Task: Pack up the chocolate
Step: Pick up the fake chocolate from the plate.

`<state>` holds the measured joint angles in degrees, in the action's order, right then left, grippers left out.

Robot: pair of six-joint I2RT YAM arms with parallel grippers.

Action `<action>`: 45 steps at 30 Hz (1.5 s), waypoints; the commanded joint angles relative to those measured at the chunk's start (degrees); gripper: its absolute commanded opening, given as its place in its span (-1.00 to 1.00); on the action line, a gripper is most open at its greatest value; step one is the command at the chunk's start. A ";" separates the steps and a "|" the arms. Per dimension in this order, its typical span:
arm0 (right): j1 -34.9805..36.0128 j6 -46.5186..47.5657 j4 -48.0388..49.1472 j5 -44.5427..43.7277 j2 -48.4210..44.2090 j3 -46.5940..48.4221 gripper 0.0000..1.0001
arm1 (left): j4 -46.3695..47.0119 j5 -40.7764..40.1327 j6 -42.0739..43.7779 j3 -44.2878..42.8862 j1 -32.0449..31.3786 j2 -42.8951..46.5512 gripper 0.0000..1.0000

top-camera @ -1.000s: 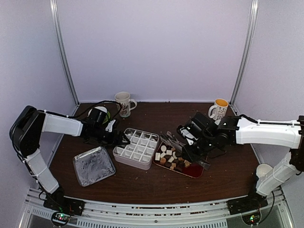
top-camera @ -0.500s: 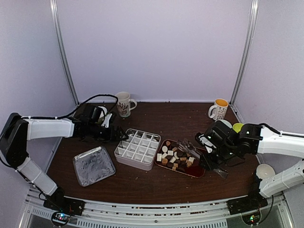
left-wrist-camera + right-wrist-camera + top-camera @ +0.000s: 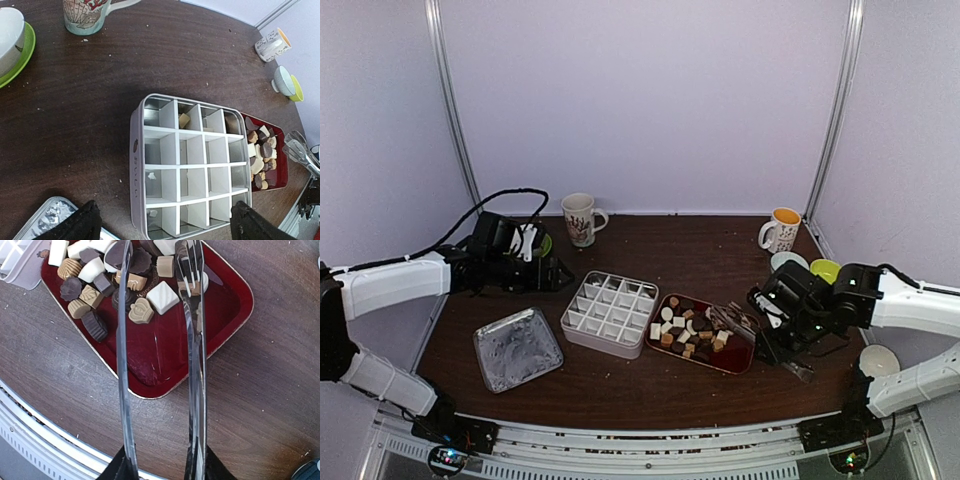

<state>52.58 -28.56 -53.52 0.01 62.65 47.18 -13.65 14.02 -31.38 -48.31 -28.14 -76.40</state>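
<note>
Nearest, at the lower right of the top view, the right arm (image 3: pixel 910 305) is folded low. The right gripper (image 3: pixel 160 467) is clamped on the tongs (image 3: pixel 192 340), whose blades are held apart over the red tray (image 3: pixel 220 325). The chocolate (image 3: pixel 135 290) is heaped at that tray's upper-left end. Further back, the left arm (image 3: pixel 395 285) is stretched rightward. The left gripper (image 3: pixel 162 225) is spread wide and aimed at the divided box (image 3: pixel 134 160), where one tan piece (image 3: pixel 184 120) is lodged in a top-row compartment.
</note>
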 commanded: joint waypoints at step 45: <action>3.46 -0.39 -6.64 2.88 8.31 3.36 -0.25 | -3.82 -2.58 3.95 -1.58 -0.25 0.54 0.88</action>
<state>55.27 -29.78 -60.16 5.50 69.80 48.47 -18.11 11.57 -28.40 -48.31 -28.18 -76.12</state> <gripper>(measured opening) 0.378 0.941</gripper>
